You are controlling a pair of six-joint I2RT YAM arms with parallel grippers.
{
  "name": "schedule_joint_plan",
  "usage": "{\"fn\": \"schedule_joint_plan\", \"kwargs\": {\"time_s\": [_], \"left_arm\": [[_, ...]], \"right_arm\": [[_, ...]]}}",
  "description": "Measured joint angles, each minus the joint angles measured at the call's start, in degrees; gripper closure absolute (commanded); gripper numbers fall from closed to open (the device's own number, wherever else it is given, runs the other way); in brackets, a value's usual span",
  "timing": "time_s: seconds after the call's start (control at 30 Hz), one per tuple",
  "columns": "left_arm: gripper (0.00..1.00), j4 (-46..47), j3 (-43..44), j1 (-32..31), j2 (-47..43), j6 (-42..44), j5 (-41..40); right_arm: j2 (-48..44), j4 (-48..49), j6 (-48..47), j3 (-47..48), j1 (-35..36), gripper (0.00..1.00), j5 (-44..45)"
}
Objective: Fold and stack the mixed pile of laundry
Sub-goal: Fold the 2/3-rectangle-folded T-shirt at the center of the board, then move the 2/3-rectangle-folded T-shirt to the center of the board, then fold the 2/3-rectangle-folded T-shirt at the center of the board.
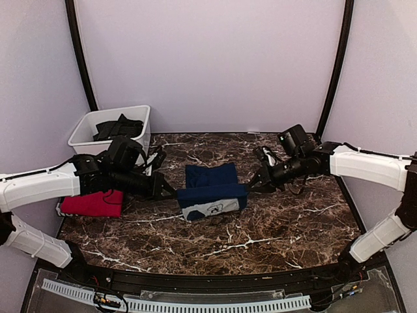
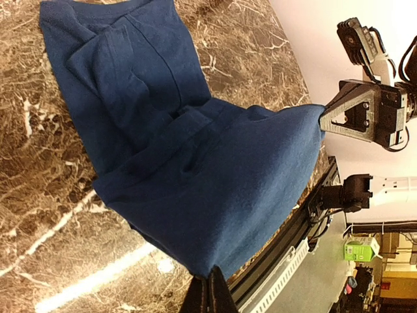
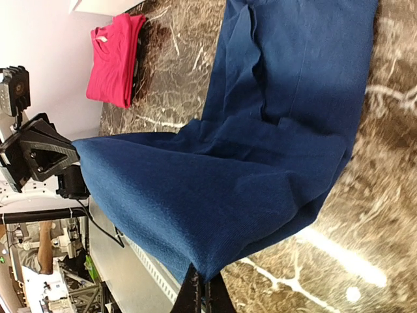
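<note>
The navy blue T-shirt (image 1: 212,188) lies in the middle of the marble table, its near part lifted and stretched between both grippers; a white print shows on its underside. My left gripper (image 1: 171,191) is shut on its left corner (image 2: 208,261). My right gripper (image 1: 251,186) is shut on its right corner (image 3: 208,261). The red T-shirt (image 1: 92,203) lies folded at the table's left edge and also shows in the right wrist view (image 3: 116,59). Dark charcoal cloth (image 1: 118,127) lies inside the white bin.
The white plastic bin (image 1: 140,115) stands at the back left corner. The marble table (image 1: 260,228) has a black front rail. Curved black poles and pale walls enclose the space.
</note>
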Motion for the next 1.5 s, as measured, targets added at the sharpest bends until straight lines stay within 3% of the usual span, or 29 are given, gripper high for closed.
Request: {"fn": "schedule_joint_plan", "kwargs": {"time_s": [0.17,0.4,0.67,0.83,0.97,1.27,1.5], "left_arm": [[1.00,0.20,4.90,5.62,5.40,2.84,1.62],[1.00,4.52,13.27,11.39,20.68,5.60,3.15],[1.00,9.86,22.53,13.42,37.77,8.48,0.92],[1.00,12.72,23.58,13.57,45.94,9.57,0.46],[1.00,16.02,19.89,13.38,45.38,9.60,1.18],[1.00,14.05,3.58,5.31,29.49,8.85,1.20],[1.00,9.92,-0.66,4.72,18.08,7.72,1.07]], "right_arm": [[6.60,-0.52,-3.17,6.78,-3.19,1.00,-1.18],[22.84,1.36,-6.97,19.56,-7.98,1.00,-3.48],[39.95,6.27,-8.61,27.45,-10.43,1.00,-3.30],[45.27,8.76,-8.74,27.91,-10.58,1.00,-3.98],[43.01,13.03,-8.31,23.52,-10.03,1.00,-3.87],[21.03,19.96,-1.49,-6.40,-3.28,1.00,-4.09],[10.71,18.12,0.90,-8.96,-2.27,1.00,-4.24]]}}
